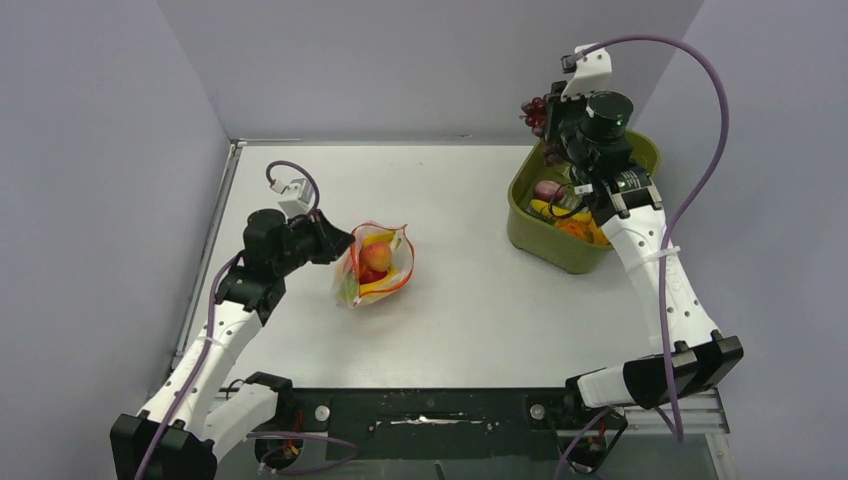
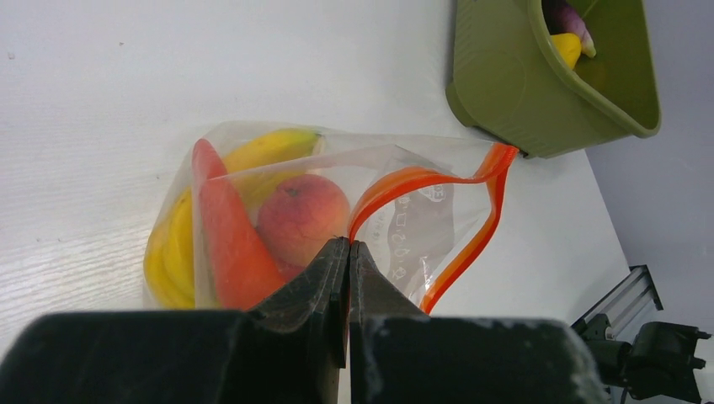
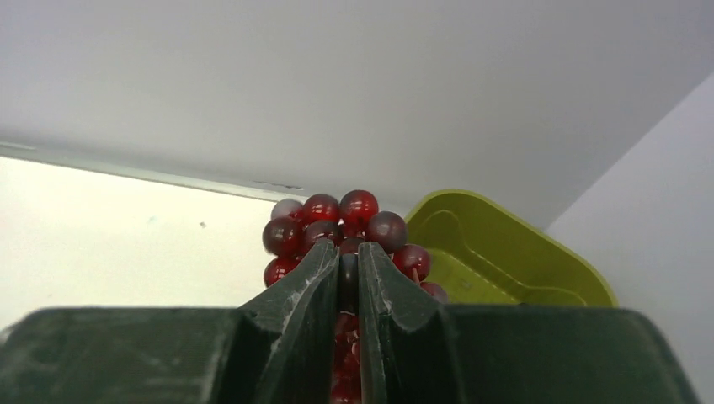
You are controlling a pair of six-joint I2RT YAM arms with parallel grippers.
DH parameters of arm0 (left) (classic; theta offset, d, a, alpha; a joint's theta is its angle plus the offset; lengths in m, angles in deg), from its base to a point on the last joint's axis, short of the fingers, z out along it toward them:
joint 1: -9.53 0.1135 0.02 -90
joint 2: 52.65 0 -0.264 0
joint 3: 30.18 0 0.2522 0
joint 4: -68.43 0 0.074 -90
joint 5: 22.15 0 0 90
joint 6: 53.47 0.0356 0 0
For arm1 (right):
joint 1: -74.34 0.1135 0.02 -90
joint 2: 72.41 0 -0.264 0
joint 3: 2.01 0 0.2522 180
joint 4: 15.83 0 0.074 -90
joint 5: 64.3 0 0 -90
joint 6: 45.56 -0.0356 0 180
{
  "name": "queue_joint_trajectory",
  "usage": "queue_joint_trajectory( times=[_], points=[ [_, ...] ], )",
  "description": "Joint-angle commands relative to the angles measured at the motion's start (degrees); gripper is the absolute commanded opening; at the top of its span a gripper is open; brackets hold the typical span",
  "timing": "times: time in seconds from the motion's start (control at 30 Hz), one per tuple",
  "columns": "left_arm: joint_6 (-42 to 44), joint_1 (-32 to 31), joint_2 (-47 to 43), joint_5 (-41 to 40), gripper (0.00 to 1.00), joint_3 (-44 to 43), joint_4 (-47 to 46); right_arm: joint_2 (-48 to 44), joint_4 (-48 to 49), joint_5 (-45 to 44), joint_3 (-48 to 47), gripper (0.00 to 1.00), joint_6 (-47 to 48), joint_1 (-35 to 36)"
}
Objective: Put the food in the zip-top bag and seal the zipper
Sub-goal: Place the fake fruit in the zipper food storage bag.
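Right pincer (image 3: pixel 348 252) clamps red grapes (image 3: pixel 337 217) protruding past its tips.

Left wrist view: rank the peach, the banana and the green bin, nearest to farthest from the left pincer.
1. Peach, inside the zip-top bag, just beyond the left pincer.
2. Banana, behind the peach, along the bag's far side.
3. Green bin, far upper right, outside the bag.
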Motion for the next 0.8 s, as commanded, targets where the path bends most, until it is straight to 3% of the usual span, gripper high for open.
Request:
queue_joint_trajectory(
  times=[0.0, 0.23, 0.77],
  points=[
    [-0.6, 0.5, 0.1, -0.4, 0.00, -4.6, -3.5, -4.6, 3.9, 0.9, 2.8, 0.04, -1.4, 3.4],
    [0.8, 0.7, 2.0, -1.5, 0.00, -7.9, -2.4, -6.8, 5.1, 3.5, 5.5, 0.03, -3.8, 7.9],
    [1.9, 2.5, 3.1, -1.1, 0.00, -9.4, 0.0, -9.2, 12.2, 19.9, 10.4, 0.03, -10.4, 13.4]
  ],
)
